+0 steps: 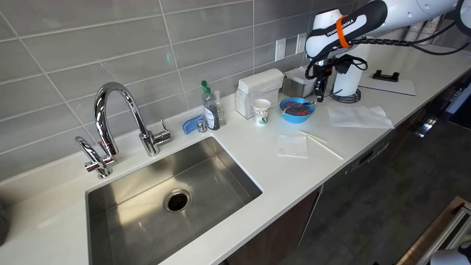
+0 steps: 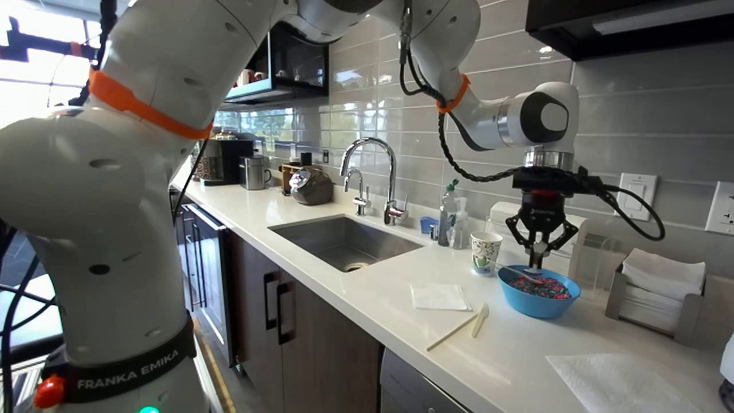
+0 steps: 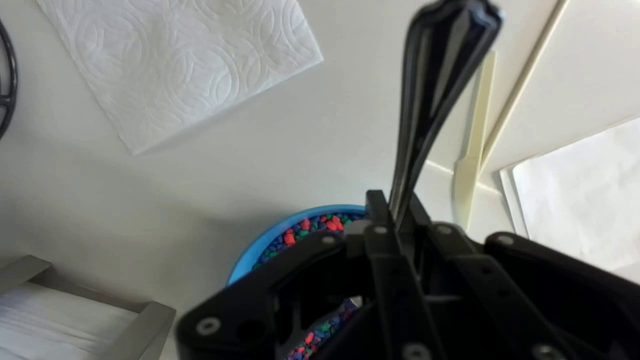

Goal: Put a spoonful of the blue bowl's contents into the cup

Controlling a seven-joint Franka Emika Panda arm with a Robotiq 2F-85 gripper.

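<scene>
Blue bowl sits upright on the white counter, right by my gripper. Contents: small red, green and dark blue bits spread across the inside. I'm pointing down at the rim; my 2 fingers are clamped on a shiny metal utensil that angles up out of the tips in the wrist view. Its lower end is hidden there, can't tell what it carries. In an exterior view a pale handle leans out over the rim, cup side; can't tell if that's the same piece. Cup stands upright beside the bowl, not touching, between it and the sink in both exterior views. White boxy container right behind the cup. Napkin holder near the bowl. Toward the counter's front edge: pale flat utensil, thin stick alongside, white square piece nearby. Textured paper sheet on the bowl's side away from the cup. Farther out: soap bottle, clear pump bottle, blue sponge.
</scene>
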